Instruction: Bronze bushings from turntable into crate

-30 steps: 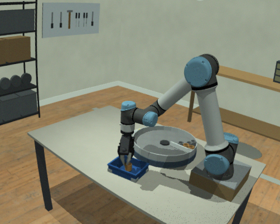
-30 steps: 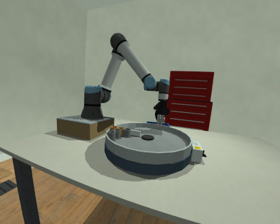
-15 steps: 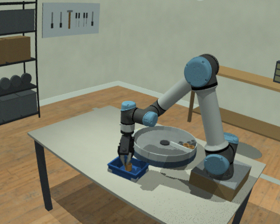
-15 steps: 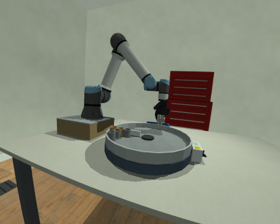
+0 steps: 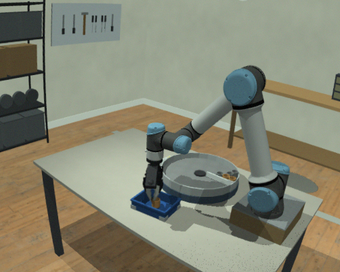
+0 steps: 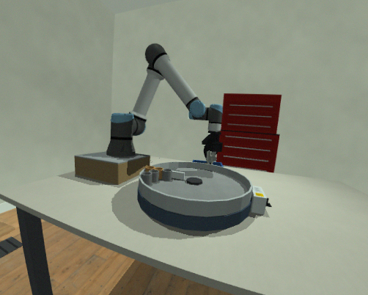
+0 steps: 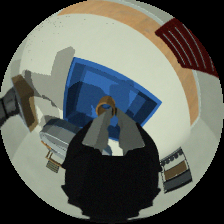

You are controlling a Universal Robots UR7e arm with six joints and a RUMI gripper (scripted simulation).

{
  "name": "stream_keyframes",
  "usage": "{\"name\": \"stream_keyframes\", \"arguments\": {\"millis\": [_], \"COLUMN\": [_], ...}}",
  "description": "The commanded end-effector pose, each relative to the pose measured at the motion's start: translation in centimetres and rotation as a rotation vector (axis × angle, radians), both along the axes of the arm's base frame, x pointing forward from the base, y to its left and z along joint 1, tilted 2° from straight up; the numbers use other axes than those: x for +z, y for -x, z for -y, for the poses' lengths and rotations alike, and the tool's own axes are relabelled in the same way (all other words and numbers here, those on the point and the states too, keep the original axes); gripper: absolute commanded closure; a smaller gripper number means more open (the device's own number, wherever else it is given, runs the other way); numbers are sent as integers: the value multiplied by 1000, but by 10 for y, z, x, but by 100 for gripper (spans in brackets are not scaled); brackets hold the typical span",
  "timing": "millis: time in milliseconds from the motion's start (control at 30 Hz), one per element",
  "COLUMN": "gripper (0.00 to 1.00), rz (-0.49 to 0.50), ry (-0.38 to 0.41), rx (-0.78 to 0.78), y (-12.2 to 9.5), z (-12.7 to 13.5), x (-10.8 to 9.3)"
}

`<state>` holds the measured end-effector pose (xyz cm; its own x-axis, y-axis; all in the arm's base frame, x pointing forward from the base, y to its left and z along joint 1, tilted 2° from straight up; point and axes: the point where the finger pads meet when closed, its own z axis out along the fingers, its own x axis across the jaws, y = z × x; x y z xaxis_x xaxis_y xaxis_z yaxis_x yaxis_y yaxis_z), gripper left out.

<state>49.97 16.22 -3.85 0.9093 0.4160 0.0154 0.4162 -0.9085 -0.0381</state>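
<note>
My gripper (image 5: 154, 197) hangs with its fingertips down inside the blue crate (image 5: 150, 204), which stands on the table to the left of the turntable (image 5: 200, 179). It is shut on a bronze bushing (image 5: 155, 202). In the wrist view the bushing (image 7: 106, 105) sits at the fingertips (image 7: 111, 112) over the crate floor (image 7: 107, 97). Two more bronze bushings (image 5: 229, 176) stand at the turntable's rim near the robot base, beside several grey steel bushings (image 6: 154, 176). In the exterior view the gripper (image 6: 211, 158) is behind the turntable (image 6: 194, 194), and the crate is mostly hidden.
A black hub (image 5: 200, 173) and a white bar (image 5: 213, 176) sit on the turntable. A small control box (image 6: 259, 199) is fixed to its side. The arm's base stands on a wooden block (image 5: 266, 220). A red tool cabinet (image 6: 249, 132) stands behind the table.
</note>
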Motion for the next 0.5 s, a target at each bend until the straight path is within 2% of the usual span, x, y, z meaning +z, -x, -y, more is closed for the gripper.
{"name": "stream_keyframes", "arguments": {"millis": [0, 467], "gripper": [100, 100], "rz": [2, 2], "ry": [0, 0], "rx": [0, 0], "y": [0, -1], "z": [0, 0], "x": [-1, -4]}}
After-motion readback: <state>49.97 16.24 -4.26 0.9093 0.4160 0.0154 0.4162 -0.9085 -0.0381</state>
